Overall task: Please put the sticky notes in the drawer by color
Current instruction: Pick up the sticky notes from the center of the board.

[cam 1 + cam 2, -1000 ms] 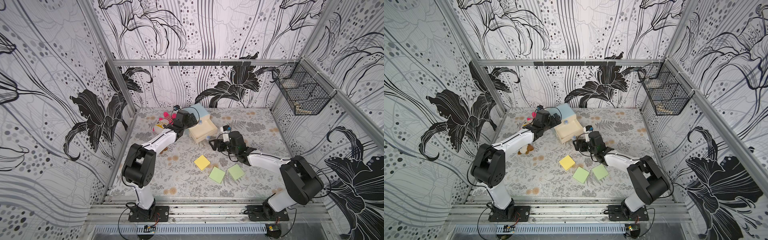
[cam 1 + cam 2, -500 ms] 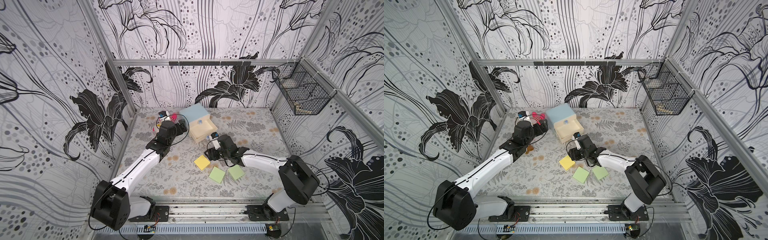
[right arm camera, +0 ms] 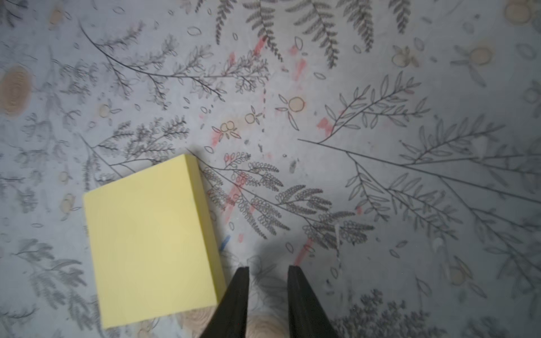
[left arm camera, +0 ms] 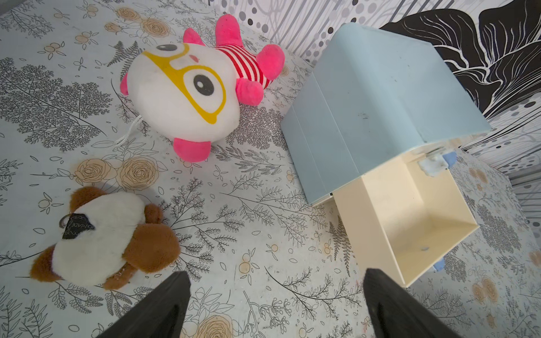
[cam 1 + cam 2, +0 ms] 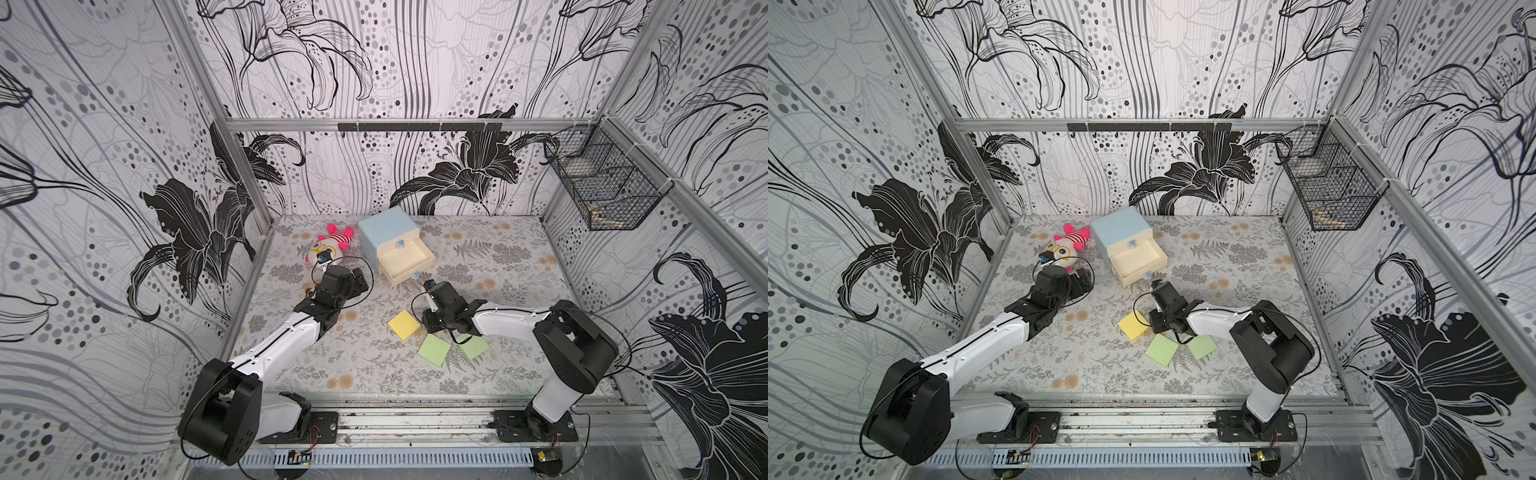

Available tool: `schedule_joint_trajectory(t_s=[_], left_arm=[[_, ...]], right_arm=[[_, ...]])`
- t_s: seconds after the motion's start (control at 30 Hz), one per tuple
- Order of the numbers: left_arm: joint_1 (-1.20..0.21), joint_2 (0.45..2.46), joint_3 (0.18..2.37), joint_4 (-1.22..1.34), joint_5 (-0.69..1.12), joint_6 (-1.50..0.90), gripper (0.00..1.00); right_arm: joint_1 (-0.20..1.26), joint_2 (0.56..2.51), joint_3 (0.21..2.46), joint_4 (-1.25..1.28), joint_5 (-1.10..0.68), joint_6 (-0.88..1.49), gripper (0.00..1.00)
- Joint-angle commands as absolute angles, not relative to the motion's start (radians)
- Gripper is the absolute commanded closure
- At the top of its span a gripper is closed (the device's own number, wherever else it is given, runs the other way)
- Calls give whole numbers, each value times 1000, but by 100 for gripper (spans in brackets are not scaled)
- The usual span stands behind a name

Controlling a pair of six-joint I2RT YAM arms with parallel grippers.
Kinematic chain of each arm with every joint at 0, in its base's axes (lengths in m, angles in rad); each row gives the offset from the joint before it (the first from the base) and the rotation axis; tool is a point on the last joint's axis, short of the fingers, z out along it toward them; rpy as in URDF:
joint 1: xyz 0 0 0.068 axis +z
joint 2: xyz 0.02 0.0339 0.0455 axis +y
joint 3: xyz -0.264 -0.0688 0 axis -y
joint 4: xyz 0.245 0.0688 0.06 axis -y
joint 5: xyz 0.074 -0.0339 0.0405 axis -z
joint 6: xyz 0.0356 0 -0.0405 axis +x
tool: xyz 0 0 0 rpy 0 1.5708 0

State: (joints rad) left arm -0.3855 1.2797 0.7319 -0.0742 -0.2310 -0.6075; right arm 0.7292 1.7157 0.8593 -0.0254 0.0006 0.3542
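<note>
1. Grey floral-print surface (image 5: 498,257) carried everything. Black wire basket (image 5: 602,183) hung on the side wall and plays no part.
2. Pale-blue boxy plastic mini chest (image 5: 386,232) sat near the back. One cream drawer (image 5: 419,266) was pulled out and looked empty in the left wrist view.
3. Pink-and-white plush toy (image 4: 187,96) and brown-and-white plush toy (image 4: 102,240) lay beside the chest; both are clutter.
4. Left tool (image 4: 275,272) hung spread wide and empty, near the chest, touching nothing.
5. Right tool (image 3: 268,267) was low over the surface. Its fingers were narrowly parted with nothing pinched between them.
6. Thick square yellow sticky-note pad (image 3: 152,243) lay flat just beside the right tool, outside its gap. Contact at the pad's corner couldn't be told.
7. Two light-green square pads (image 5: 433,350) (image 5: 473,347) lay flat nearer the arm bases. No pink pad was visible.
8. The step was probably the yellow pickup. To do it well:
   - Spread the fingers wider than the pad and centre the tool over it.
   - Bring the tips down to the surface and pinch two opposite sides, keeping the pad level.
   - Carry it high enough to clear the drawer's front wall, then release inside.
   - Save a separate drawer for the greens.
   - The chest looked light, so avoid bumping it.
</note>
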Motion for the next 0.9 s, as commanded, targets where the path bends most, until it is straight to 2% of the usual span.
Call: schedule_joint_trajectory(t_s=[0.0,0.37,0.47,0.73,0.87], left_arm=[[-385,1289,756,-29,-242,-600,3],[-384,1284,741,-3,-229,-605,3],[-385,1289,743,-2,-225,-606,3],[-385,1280,708,12,-227,-628,3],[-383,1274,693,6,-237,-626,3]], right_arm=[[732,1758,890,-43,4,377,71],[812,1690,836,-87,-163,259,73],[858,1689,858,-109,-172,247,78],[933,1752,941,-111,-170,243,78],[933,1680,927,-120,-144,223,78]])
